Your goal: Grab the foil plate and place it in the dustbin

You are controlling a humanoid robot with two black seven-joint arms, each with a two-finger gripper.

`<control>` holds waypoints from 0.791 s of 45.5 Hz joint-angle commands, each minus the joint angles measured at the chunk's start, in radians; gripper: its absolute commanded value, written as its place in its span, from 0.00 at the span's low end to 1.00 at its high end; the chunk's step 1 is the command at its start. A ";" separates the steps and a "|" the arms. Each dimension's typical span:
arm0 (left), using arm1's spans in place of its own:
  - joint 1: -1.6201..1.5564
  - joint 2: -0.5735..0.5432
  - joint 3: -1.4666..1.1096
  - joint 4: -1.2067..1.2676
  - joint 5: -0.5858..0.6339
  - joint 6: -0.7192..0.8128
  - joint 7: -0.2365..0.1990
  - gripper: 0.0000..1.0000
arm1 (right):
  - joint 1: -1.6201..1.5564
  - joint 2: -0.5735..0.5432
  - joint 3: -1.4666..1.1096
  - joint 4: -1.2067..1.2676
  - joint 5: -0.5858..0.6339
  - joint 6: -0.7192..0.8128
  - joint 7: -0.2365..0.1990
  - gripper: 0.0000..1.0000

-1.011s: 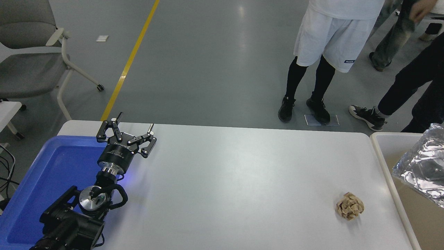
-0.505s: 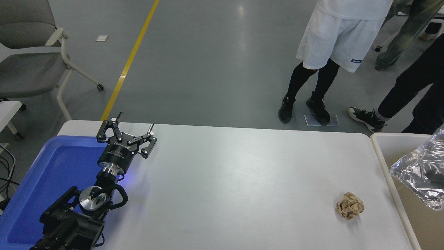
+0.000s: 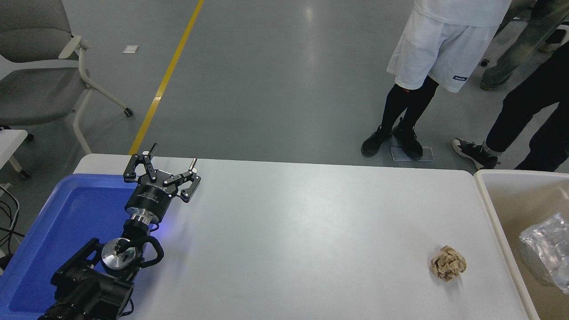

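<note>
Since half a second ago, the foil plate (image 3: pixel 547 251) has dropped lower and now sits down inside the dustbin (image 3: pixel 489 195), against the right edge of your view and partly cut off by it. One person in white shorts (image 3: pixel 438 53) has also shifted a little to the right on the floor beyond the surface.

Items for your check:

- Foil plate: crinkled silver, within the dustbin's walls, well right of everything on the surface. Nothing is gripping it that you can see.
- Dustbin: cream, pale rounded rim, just beside the right end of the surface (image 3: pixel 311 231).
- Right arm: out of your view entirely.
- Left gripper (image 3: pixel 166 166): at the near left, over the far right corner of the blue tray (image 3: pixel 58 235), jaws spread wide and holding nothing. It is where it was in the earlier frames.
- Brown paper ball (image 3: pixel 448 263): crumpled, resting on the surface near the right end, close to the dustbin's left wall but apart from it.
- Grey chair (image 3: pixel 40 66): on the floor at the far left.
- Second person in dark trousers (image 3: pixel 529 111): at the far right, beyond the dustbin.
</note>
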 commanded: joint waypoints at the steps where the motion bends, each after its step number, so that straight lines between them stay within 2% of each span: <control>1: 0.000 0.000 0.000 0.000 0.000 0.000 0.000 0.99 | 0.037 -0.043 0.001 0.021 -0.003 0.001 -0.001 1.00; 5: 0.000 0.000 0.000 0.000 0.000 0.000 0.000 0.99 | 0.098 -0.086 -0.001 0.070 -0.003 0.003 -0.001 1.00; 10: 0.000 0.000 0.000 0.000 0.000 0.000 0.000 0.99 | 0.248 -0.209 -0.010 0.193 -0.004 0.003 -0.001 1.00; 15: 0.000 0.000 0.000 0.000 0.000 0.000 0.000 0.99 | 0.394 -0.264 -0.013 0.274 -0.010 0.003 -0.001 1.00; 32: 0.000 0.000 0.000 0.000 0.002 0.000 0.000 0.99 | 0.715 -0.309 -0.016 0.336 -0.013 0.008 0.001 1.00; 36: 0.000 0.000 0.000 0.000 0.002 0.000 0.000 0.99 | 0.779 -0.309 -0.018 0.355 -0.050 0.018 0.002 1.00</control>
